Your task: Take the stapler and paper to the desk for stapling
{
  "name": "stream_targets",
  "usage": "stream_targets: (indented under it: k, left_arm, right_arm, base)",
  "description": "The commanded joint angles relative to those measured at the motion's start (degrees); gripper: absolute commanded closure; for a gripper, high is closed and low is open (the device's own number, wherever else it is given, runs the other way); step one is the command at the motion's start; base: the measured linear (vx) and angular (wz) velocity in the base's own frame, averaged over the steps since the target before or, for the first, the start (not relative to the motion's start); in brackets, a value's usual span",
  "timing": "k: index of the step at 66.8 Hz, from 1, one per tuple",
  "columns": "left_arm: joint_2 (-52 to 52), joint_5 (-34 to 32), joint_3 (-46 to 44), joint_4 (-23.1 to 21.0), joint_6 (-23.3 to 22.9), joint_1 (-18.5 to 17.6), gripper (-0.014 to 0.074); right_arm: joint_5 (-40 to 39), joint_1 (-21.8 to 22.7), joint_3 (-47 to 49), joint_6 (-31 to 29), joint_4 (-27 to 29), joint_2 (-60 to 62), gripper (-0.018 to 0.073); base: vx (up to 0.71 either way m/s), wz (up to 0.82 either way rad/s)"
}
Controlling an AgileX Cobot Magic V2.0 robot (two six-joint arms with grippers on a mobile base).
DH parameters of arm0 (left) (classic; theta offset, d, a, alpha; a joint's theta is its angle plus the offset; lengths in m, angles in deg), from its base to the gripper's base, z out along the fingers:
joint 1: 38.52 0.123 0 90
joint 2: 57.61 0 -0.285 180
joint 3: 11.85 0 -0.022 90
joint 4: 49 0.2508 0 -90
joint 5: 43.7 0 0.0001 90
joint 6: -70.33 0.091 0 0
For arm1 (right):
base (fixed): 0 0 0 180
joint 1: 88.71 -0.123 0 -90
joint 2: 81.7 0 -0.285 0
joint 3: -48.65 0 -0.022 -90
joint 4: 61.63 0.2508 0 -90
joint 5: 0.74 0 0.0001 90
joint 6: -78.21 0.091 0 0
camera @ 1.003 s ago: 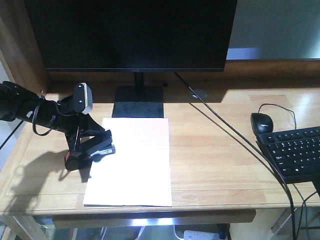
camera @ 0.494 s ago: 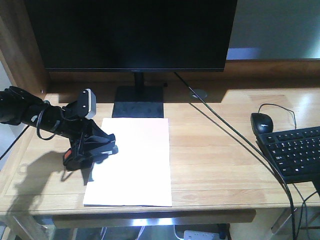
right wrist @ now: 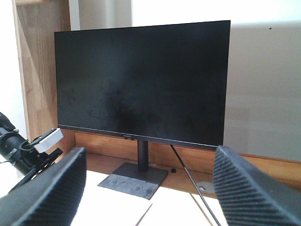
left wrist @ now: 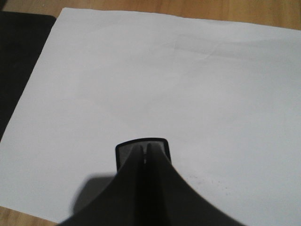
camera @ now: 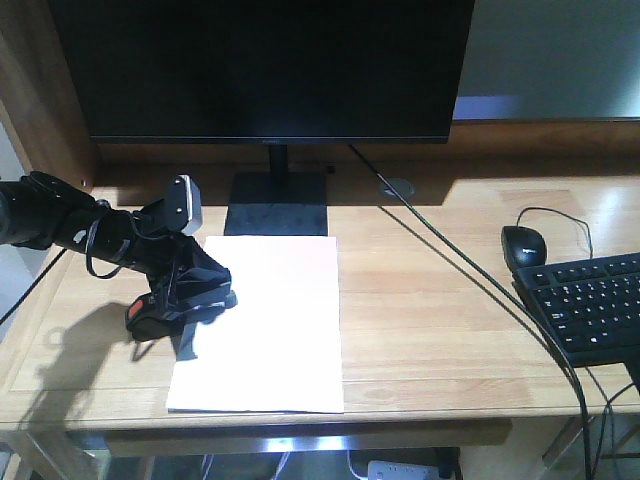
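The white paper (camera: 270, 320) lies flat on the light-wood desk (camera: 440, 300) in front of the monitor stand. The black stapler (camera: 140, 312), with its orange-red patch, sits at the paper's left edge. My left gripper (camera: 195, 290) reaches in from the left and is shut on it. In the left wrist view the stapler's grey front (left wrist: 126, 153) pokes out past my closed left gripper (left wrist: 145, 153), above the paper (left wrist: 164, 80). My right gripper (right wrist: 148, 197) is open and empty, raised and facing the monitor.
A black monitor (camera: 265, 65) on a square stand (camera: 278, 205) fills the back. A black mouse (camera: 524, 246) and keyboard (camera: 590, 300) sit at the right. A dark cable (camera: 450, 255) runs diagonally across the desk. A wooden panel (camera: 35, 90) rises at the left.
My left arm has shifted slightly right and lower over the paper's left edge. The stapler in it now looks flatter and more closed.
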Motion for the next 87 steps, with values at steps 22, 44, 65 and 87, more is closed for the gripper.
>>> stream_targets:
  k: [22,44,65,87]
  left_arm:
    - [2.47,0.06,-1.06,0.92,-0.83,-0.27,0.0603]
    - [2.47,0.59,-1.06,2.11,-1.16,-0.27,0.0603]
    - [2.47,0.58,-1.06,2.05,-1.23,-0.27,0.0603]
    - [2.47,0.58,-1.06,1.94,-1.23,-0.27,0.0603]
  right_arm:
    - [-2.94,0.29,1.5,-0.15,-0.8,-0.58,0.0031]
    - [-2.94,0.29,1.5,-0.15,-0.8,-0.58,0.0031]
    - [-2.94,0.29,1.5,-0.15,-0.8,-0.58,0.0031]
    - [-2.94,0.29,1.5,-0.15,-0.8,-0.58,0.0031]
  base:
    - [0.0,0.0]
    - [0.0,0.0]
    - [0.0,0.0]
    - [0.0,0.0]
